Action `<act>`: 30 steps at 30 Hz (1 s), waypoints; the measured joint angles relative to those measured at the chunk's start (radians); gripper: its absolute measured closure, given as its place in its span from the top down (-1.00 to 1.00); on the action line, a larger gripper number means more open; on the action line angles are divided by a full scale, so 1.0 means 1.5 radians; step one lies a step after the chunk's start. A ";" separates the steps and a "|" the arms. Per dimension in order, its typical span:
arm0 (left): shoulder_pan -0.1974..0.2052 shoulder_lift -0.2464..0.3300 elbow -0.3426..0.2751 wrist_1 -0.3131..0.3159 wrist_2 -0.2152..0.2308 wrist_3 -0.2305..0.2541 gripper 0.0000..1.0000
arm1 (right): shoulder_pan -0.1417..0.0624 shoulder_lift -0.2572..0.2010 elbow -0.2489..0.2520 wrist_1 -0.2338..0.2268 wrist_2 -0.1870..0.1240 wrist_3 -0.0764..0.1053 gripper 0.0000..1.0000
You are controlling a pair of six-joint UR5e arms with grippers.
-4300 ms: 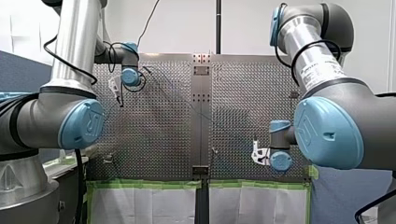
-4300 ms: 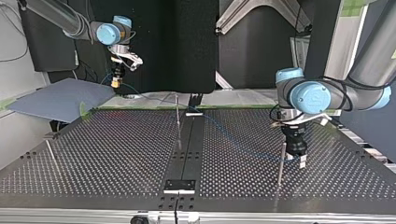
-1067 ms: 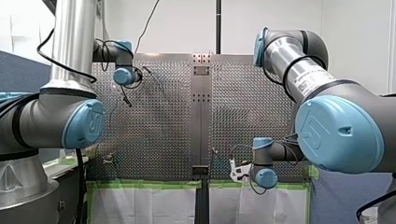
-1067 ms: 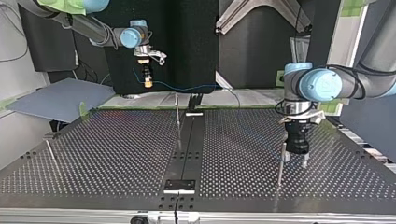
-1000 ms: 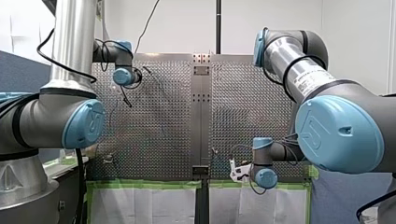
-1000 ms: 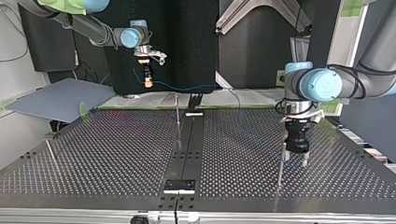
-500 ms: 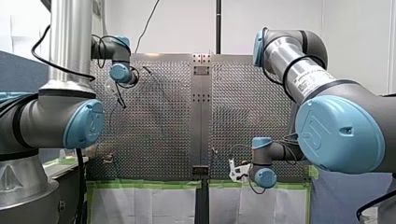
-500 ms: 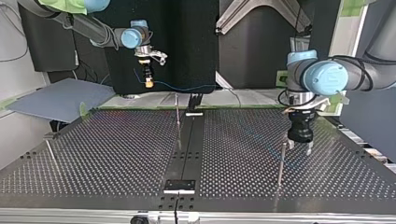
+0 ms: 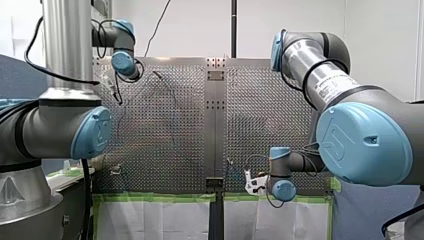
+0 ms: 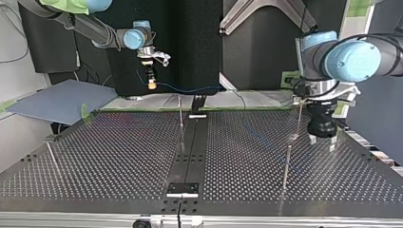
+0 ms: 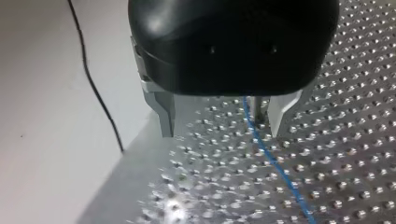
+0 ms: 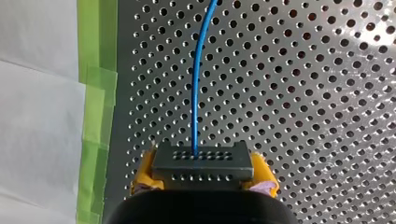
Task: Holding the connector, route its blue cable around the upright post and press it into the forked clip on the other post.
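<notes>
Nearest the top view's camera, a small black plate (image 10: 182, 188) lies on the perforated metal tabletop (image 10: 95, 156). It is in line with the thin metal middle post (image 10: 180, 116), which stands further back on the dark centre strip (image 10: 192, 147) (every bearing below is taken from this post).

Nearer than the middle post and well to its right in that view stands a second thin metal post (image 10: 285, 166). A third post (image 10: 51, 154) stands well to the middle post's left, near the tabletop's edge.

Just beyond the second post, the robot's left hand (image 10: 322, 142) hangs fingers-down over the tabletop. Its body is black and its metal fingers (image 11: 163, 112) are spread wide, gripping nothing. In its wrist view a thin post (image 11: 257, 109) shows in the gap, close to one finger. The blue cable (image 11: 275, 163) runs just beside that post; whether the two touch cannot be told.

Farthest off, beyond the middle post and to its left, the right hand (image 12: 203, 177) is held high over the tabletop's far edge. Its yellow pads (image 12: 142, 172) are clamped on the black rectangular connector (image 12: 201, 161).

The cable leaves the connector's middle and runs ahead of the hand. In the top view it sags rightward, passing above the middle post's top. Green tape (image 12: 95, 93) and white paper (image 12: 37, 116) border the tabletop beside this hand.
</notes>
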State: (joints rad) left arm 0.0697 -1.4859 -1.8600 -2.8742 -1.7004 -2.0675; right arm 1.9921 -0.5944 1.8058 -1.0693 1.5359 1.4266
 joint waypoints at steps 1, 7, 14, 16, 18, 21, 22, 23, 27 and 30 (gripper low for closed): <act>0.001 0.008 0.001 -0.009 -0.007 0.008 0.99 | 0.000 0.000 0.000 0.000 0.000 0.001 -1.00; 0.003 0.048 0.011 -0.048 -0.044 0.048 0.99 | 0.000 0.000 -0.002 0.004 0.001 0.011 -1.00; -0.005 0.088 0.031 -0.093 -0.064 0.093 0.99 | -0.001 0.000 -0.005 0.007 0.001 0.021 -1.00; -0.008 0.094 0.036 -0.106 -0.058 0.106 0.99 | -0.001 0.000 -0.005 0.007 0.001 0.022 -1.00; -0.010 0.096 0.042 -0.118 -0.049 0.118 0.99 | 0.000 0.000 -0.005 0.007 0.001 0.022 -1.00; -0.014 0.098 0.049 -0.136 -0.033 0.135 0.99 | 0.000 0.000 -0.005 0.007 0.001 0.023 -1.00; -0.015 0.098 0.051 -0.141 -0.027 0.141 0.99 | 0.000 0.000 -0.005 0.007 0.001 0.024 -1.00; -0.017 0.097 0.053 -0.149 -0.019 0.149 0.99 | 0.000 0.000 -0.005 0.007 0.001 0.024 -1.00; -0.023 0.087 0.060 -0.178 0.009 0.178 0.99 | 0.000 0.000 -0.005 0.007 0.000 0.025 -1.00; -0.032 0.079 0.062 -0.200 0.031 0.199 0.99 | 0.000 0.000 -0.005 0.007 -0.001 0.026 -1.00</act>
State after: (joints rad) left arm 0.0223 -1.3669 -1.7664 -3.1743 -1.6538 -1.7682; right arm 1.9920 -0.5944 1.7979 -1.0586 1.5340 1.4656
